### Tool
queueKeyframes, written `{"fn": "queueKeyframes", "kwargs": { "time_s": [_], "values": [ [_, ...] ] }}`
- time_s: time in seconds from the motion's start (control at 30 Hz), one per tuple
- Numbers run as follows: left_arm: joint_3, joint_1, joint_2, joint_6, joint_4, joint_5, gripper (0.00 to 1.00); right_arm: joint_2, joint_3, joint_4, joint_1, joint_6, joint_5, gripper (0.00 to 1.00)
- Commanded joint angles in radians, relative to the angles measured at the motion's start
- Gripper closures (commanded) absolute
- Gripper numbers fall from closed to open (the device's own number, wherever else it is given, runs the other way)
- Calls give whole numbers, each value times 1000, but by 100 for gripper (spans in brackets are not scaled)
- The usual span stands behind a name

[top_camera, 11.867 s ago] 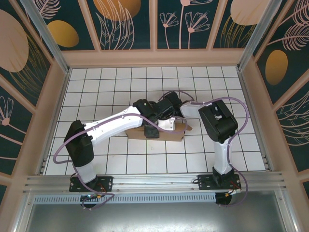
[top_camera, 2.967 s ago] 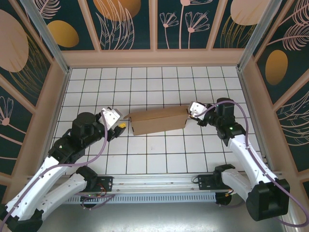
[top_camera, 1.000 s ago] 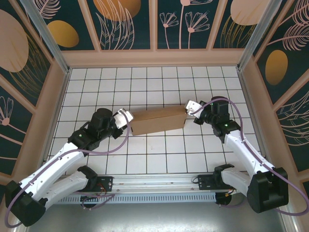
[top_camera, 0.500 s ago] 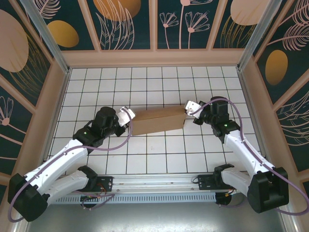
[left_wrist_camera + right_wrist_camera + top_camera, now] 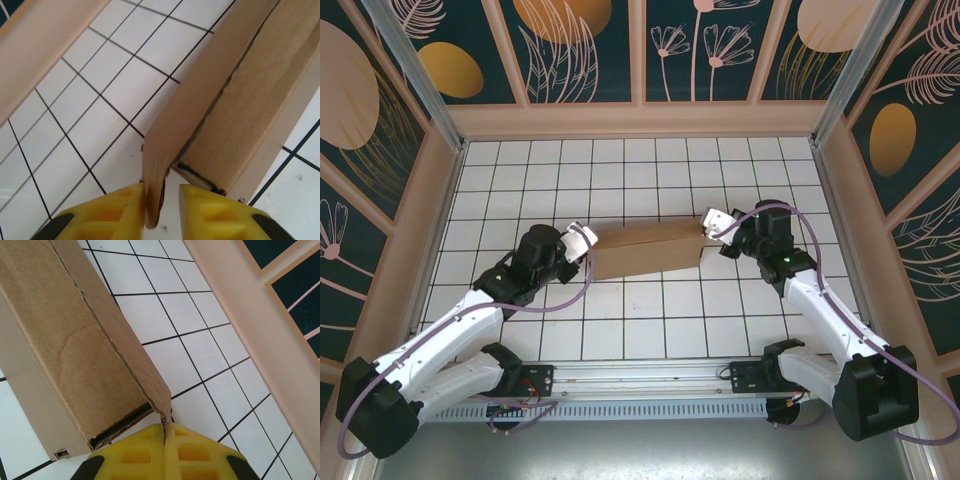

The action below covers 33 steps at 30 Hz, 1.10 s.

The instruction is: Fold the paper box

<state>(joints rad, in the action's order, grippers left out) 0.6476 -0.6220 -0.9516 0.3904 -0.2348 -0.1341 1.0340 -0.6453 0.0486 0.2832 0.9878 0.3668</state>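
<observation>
The paper box point(image 5: 645, 249), plain brown cardboard folded into a long shallow shape, lies across the middle of the tiled floor. My left gripper point(image 5: 585, 240) is at its left end. In the left wrist view a loose end flap point(image 5: 170, 135) of the box point(image 5: 250, 100) hangs between the yellow fingers point(image 5: 110, 212) of the left gripper point(image 5: 162, 200). The flap touches the left finger, and a gap stays beside the right one. My right gripper point(image 5: 713, 222) is at the box's right end. There the right gripper point(image 5: 164, 432) is shut on a thin corner edge of the box point(image 5: 65, 350).
White tiles point(image 5: 650, 330) with black lines surround the box. A pale wooden wall base point(image 5: 640, 120) and aluminium posts ring the floor. The side wall point(image 5: 250, 330) runs well away from the right gripper. Both arm bases point(image 5: 520, 380) sit at the near rail.
My left gripper slid a little right onto the box's left end flap, and its jaws narrowed, then widened again. The right gripper kept its pinch and barely moved.
</observation>
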Motion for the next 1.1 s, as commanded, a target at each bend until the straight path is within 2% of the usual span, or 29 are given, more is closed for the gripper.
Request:
{"fn": "queueKeyframes", "kwargs": {
  "time_s": [0.0, 0.13, 0.37, 0.57, 0.8, 1.07],
  "values": [
    [-20, -3, 31, -4, 28, -43, 74, -25, 18, -15, 7, -15, -6, 100],
    [-14, -2, 22, -3, 35, -41, 79, -25, 21, -15, 10, -18, -3, 100],
    [38, -2, -53, -11, 24, 13, 100, -17, -3, 13, 19, -23, 0, 100],
    [95, -1, -59, -93, 21, 107, 100, -19, -44, 66, 48, -76, -23, 100],
    [149, -2, -93, -160, -20, 171, 100, 2, -83, 117, 173, -221, -176, 100],
    [176, -1, -101, -258, -23, 232, 100, 16, -164, 182, 190, -455, -138, 100]
  ]
}}
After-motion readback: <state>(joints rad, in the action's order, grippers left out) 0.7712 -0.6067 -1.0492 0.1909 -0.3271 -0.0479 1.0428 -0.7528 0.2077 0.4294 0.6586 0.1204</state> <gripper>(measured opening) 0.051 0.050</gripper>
